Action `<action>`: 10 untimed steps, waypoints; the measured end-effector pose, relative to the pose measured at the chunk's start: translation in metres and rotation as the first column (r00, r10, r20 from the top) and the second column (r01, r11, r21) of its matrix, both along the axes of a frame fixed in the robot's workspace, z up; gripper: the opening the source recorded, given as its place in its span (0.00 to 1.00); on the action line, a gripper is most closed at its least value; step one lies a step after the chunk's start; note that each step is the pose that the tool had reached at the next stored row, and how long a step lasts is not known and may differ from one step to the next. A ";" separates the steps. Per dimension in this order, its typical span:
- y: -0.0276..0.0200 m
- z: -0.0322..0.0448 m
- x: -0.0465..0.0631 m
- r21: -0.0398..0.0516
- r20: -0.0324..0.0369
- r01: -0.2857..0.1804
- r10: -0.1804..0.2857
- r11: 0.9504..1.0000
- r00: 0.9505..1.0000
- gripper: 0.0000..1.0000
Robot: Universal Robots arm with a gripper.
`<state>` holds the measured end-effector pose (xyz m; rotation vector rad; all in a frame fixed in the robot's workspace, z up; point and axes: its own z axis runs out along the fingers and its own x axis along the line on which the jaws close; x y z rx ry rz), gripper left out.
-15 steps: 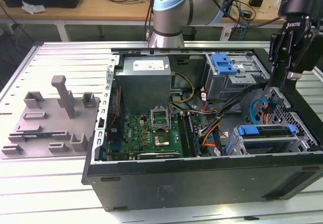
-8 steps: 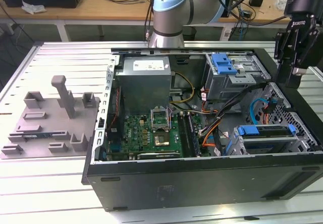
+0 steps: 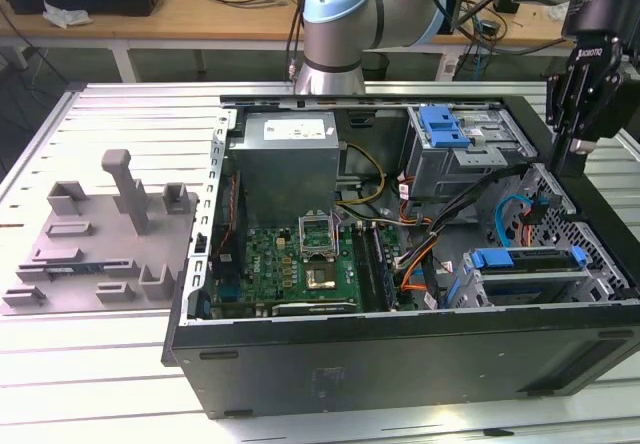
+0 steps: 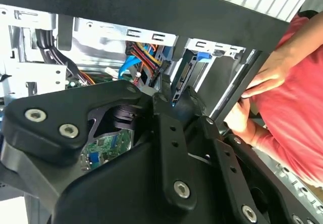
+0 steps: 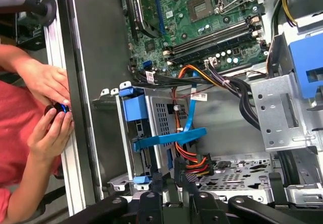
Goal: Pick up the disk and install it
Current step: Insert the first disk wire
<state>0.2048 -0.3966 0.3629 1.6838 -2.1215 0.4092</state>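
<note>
Open chassis (image 3: 400, 364) lay on its side on the worktop (image 3: 90, 374). Gripper (image 3: 572, 162) hung over the chassis rim at 2 o'clock in the exterior view, fingers partly open and closing, nothing between them.

The disk (image 3: 525, 282): judged to be the blue-bracketed unit standing on edge in the lower bay, at 4 o'clock in the chassis. Label not visible, so seating could not be confirmed.

In the first wrist view the bay sat directly ahead of the fingers, with a blue flat cable (image 5: 171, 138) and a red-orange wire bundle (image 5: 194, 161) just beside it. A person's hands held a small dark device just beyond the chassis wall.

Risks: fingers snagging the loose cabling near the bay; a half-latched bracket letting the disk tip; arm motion close to those hands
</note>
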 end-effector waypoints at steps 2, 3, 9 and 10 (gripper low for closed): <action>-0.0001 -0.0024 0.000 0.000 0.000 0.006 -0.006 1.000 1.000 0.29; -0.0001 -0.0034 0.000 0.000 -0.001 0.006 -0.006 1.000 1.000 0.29; -0.0024 -0.0113 0.001 0.000 -0.003 0.008 -0.008 1.000 1.000 0.29; -0.0030 -0.0124 0.001 0.000 -0.003 0.008 -0.008 1.000 1.000 0.29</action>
